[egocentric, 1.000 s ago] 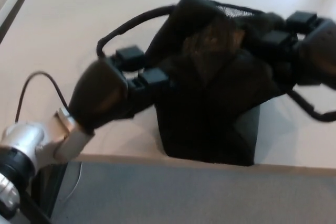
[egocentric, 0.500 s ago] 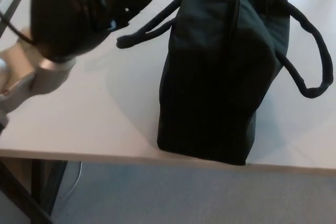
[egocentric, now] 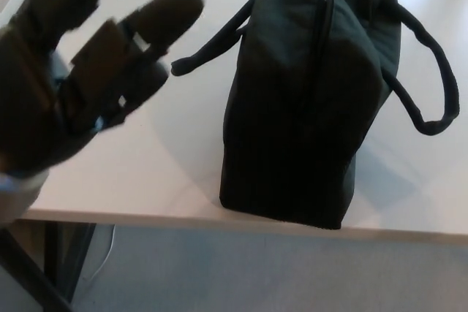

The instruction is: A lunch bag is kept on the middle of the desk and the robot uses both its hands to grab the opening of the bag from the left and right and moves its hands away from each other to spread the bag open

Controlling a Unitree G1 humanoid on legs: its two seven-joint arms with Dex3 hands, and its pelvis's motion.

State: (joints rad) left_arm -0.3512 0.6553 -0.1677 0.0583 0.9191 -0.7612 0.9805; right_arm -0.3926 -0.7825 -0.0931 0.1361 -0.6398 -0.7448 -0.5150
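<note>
— Where was the left hand (egocentric: 69,78)?
— Raised at the left, fingers spread, holding nothing; the lunch bag (egocentric: 307,100) stood upright to its right, apart from it.
— Its long axis?
— Running away from the desk (egocentric: 146,173) edge; zipper seam on top.

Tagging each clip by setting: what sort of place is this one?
Probably an office or lab: a plain pale desk on dark metal legs, grey carpet-like floor, and a black fabric lunch bag standing on the desk.

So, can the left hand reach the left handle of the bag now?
Probably yes. The left hand is open and raised, and only bare desk lies between it and the left handle of the bag.
</note>
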